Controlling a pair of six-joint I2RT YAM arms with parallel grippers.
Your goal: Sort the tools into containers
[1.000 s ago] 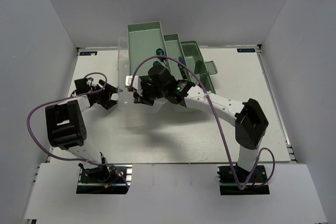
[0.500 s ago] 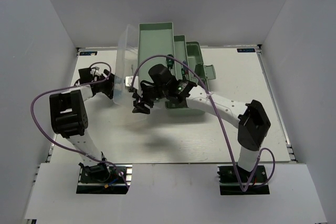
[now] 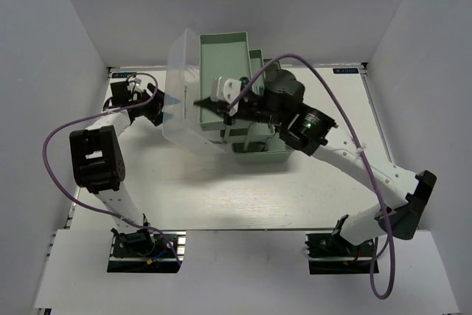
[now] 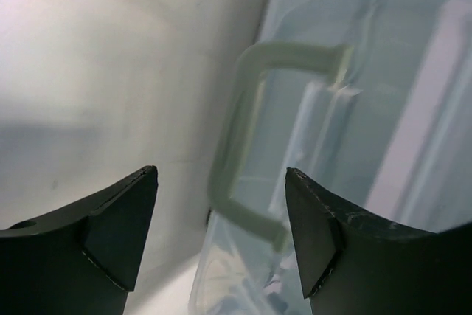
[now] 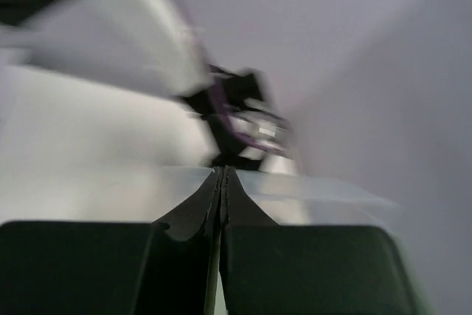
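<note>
The pale green toolbox (image 3: 225, 46) stands at the table's back middle with its trays (image 3: 262, 154) folded out. Its translucent clear lid (image 3: 181, 64) is raised and tilted over the box's left side. My right gripper (image 3: 200, 102) is shut on the lid's edge; in the right wrist view the jaws (image 5: 222, 171) are pressed together with the lid (image 5: 324, 189) spreading to both sides. My left gripper (image 3: 161, 105) is open and empty just left of the lid. In the left wrist view (image 4: 221, 172) the lid's pale green handle (image 4: 236, 130) lies between the fingers, untouched. The tools are mostly hidden.
White walls close in the table at the back and both sides. The right arm's purple cable (image 3: 332, 94) arcs over the toolbox's right side. The left arm's cable (image 3: 55, 138) loops near the left wall. The white tabletop (image 3: 243, 197) lies in front of the toolbox.
My right gripper has risen and moved back with the lid. My left gripper moved farther back. The toolbox shifted slightly right.
</note>
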